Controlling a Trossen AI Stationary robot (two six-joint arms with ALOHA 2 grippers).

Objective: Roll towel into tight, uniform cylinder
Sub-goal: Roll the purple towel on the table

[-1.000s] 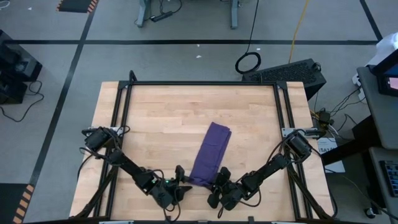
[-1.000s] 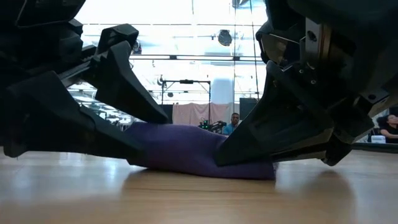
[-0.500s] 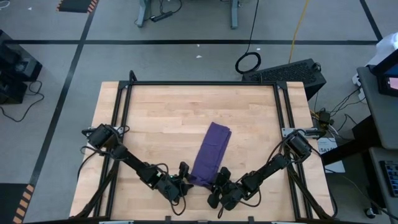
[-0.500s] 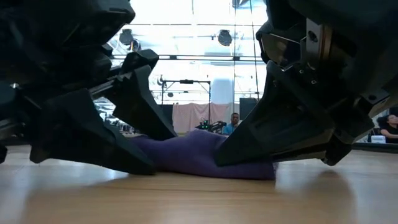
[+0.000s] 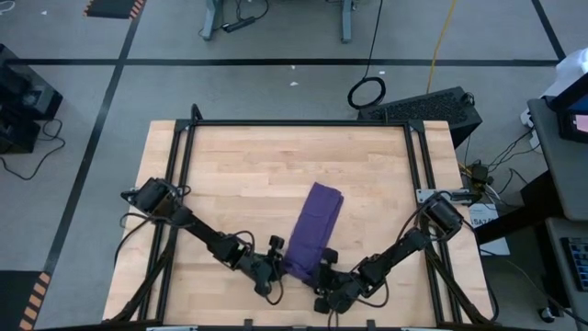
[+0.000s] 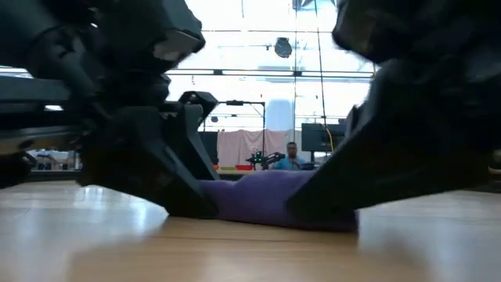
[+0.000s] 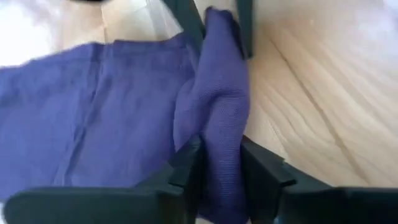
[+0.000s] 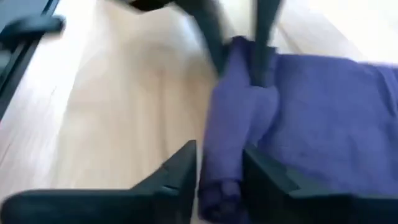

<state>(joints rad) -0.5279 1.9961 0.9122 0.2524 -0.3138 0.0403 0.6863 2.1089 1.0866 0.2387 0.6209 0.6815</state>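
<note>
Lying near the front edge of the wooden desk (image 5: pixel 239 175), the purple towel (image 5: pixel 310 228) stretches as a folded strip toward the desk's middle. Its near end is bunched into a thick fold. The left gripper (image 7: pixel 219 171) clenches that fold from one side, cloth pinched between its fingers (image 7: pixel 186 168). The right gripper (image 8: pixel 219 168) grasps the same rolled edge from the opposite side.

The towel (image 5: pixel 310 230) crosses the counter (image 5: pixel 239 165) centre from 12 to 6 o'clock. Both claws crowd its 6 o'clock end: left claw (image 5: pixel 273 262) at 7, right claw (image 5: pixel 323 272) at 5. The counter stands open from 9 through 12 to 3 o'clock.
</note>
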